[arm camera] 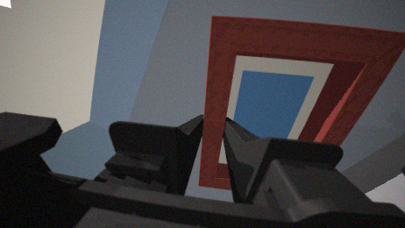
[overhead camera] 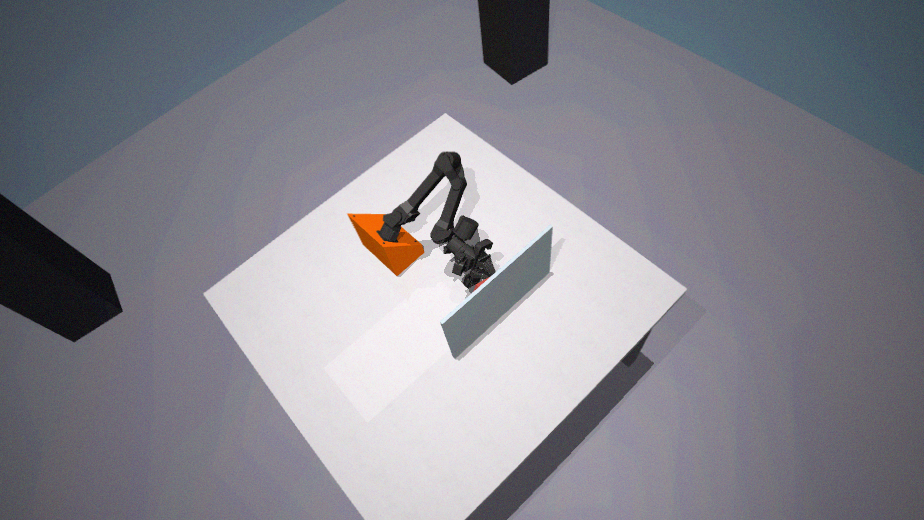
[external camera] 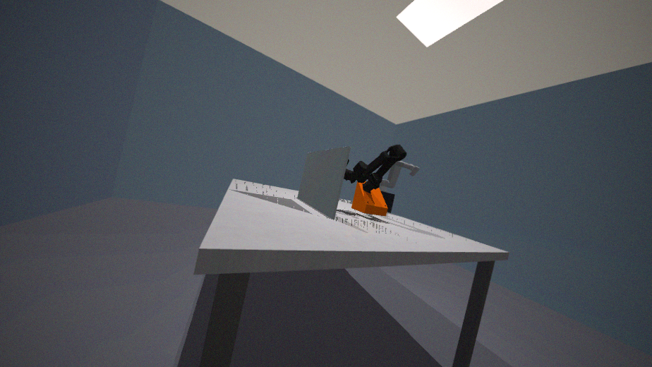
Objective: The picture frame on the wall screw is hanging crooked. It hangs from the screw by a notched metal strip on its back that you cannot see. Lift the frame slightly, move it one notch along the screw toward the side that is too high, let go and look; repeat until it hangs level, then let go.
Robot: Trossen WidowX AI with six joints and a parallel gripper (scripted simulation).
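Observation:
The picture frame (arm camera: 285,39) has a red border, a cream mat and a blue middle. It fills the right half of the wrist view, in front of the grey upright panel. In the top view only a small red bit of the frame (overhead camera: 479,284) shows between the gripper and the panel. My gripper (arm camera: 213,119) is shut on the frame's left side bar in the wrist view, with one finger on each side of it. The screw and the notched strip are hidden. From this slanted view I cannot tell how level the frame is. In the exterior view the panel hides the frame.
The upright panel (overhead camera: 507,294) (external camera: 321,182) stands on the white table (overhead camera: 290,310) (external camera: 273,237). The orange base (overhead camera: 404,255) (external camera: 369,202) carries the arm (overhead camera: 423,187) (external camera: 383,159). Dark pillars (overhead camera: 514,38) show beyond the table.

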